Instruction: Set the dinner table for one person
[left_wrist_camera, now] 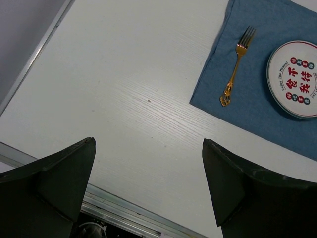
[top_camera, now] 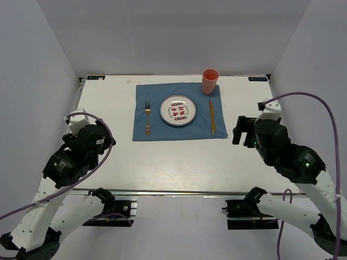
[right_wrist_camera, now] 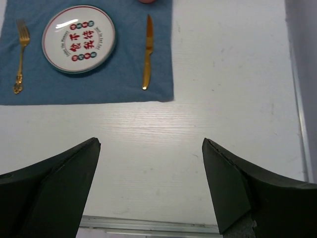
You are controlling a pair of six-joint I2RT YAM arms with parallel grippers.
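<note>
The dinner table point(top_camera: 108, 162) is being viewed from above as a wide white top spreading from the metal rail point(top_camera: 179, 192) at the arms' bases to the far wall, its long axis running from left to right. The left gripper point(left_wrist_camera: 148, 144) is being held over the near left part of it with jaws spread wide and nothing between them. The right gripper point(right_wrist_camera: 151, 141) is being held likewise over the near right part, parted and empty. A setting is being shown on a blue cloth point(top_camera: 162, 130) lying toward the far middle of the table, ahead of both grippers and well apart from each. On the cloth a round printed plate point(top_camera: 178, 110) is being flanked by a gold fork point(top_camera: 147, 118) on the left arm's side and a gold knife point(top_camera: 212, 116) on the right arm's side. A pink cup point(top_camera: 210, 81) is standing upright at the far right corner of the cloth. Fork and knife are both being seen with long axes running near to far, roughly parallel, tines and blade pointing at the far edge, handles toward the arms. The setting is being judged complete, so any coming move is being judged a small correction. For that, the fork is being judged nearer the left arm and the knife and cup nearer the right.
</note>
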